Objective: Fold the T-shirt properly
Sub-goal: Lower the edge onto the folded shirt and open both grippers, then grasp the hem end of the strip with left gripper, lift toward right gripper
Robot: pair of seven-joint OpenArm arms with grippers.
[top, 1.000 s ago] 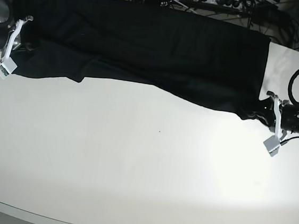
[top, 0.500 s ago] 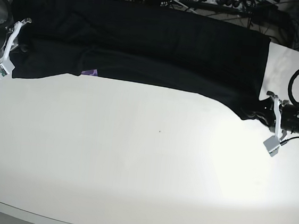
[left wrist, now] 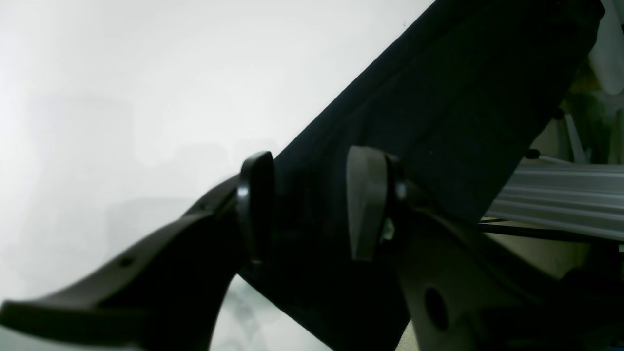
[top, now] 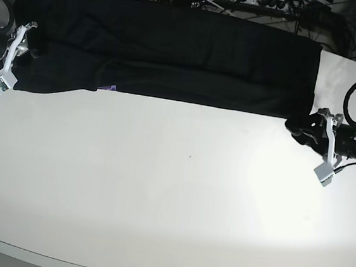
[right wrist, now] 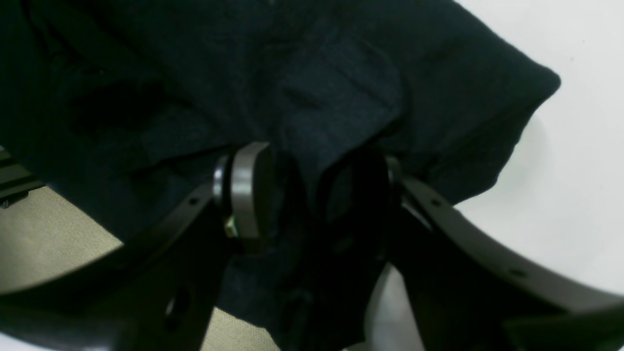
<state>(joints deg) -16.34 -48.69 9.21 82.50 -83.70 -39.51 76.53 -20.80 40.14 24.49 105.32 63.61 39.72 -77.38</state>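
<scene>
The black T-shirt [top: 174,50] lies as a long folded band across the far part of the table, its near edge almost straight. A small purple patch [top: 108,88] peeks out at that edge. My left gripper [top: 303,127] sits at the band's right end. In the left wrist view it [left wrist: 309,204] is open, with the black cloth [left wrist: 438,97] showing in the gap. My right gripper [top: 31,46] is at the band's left end. In the right wrist view it [right wrist: 307,195] stands open, with a loose fold of the cloth [right wrist: 317,73] between its fingers.
The white table [top: 159,189] stretches wide in front of the shirt. Cables and equipment [top: 243,0] crowd the space behind the far edge. A black cable [top: 354,94] loops by the left arm. A metal rail [left wrist: 560,195] runs beside the table end.
Both grippers have gone from shut to open and let go of the cloth. The shirt's sagging near edge has drawn back into a nearly straight line.
</scene>
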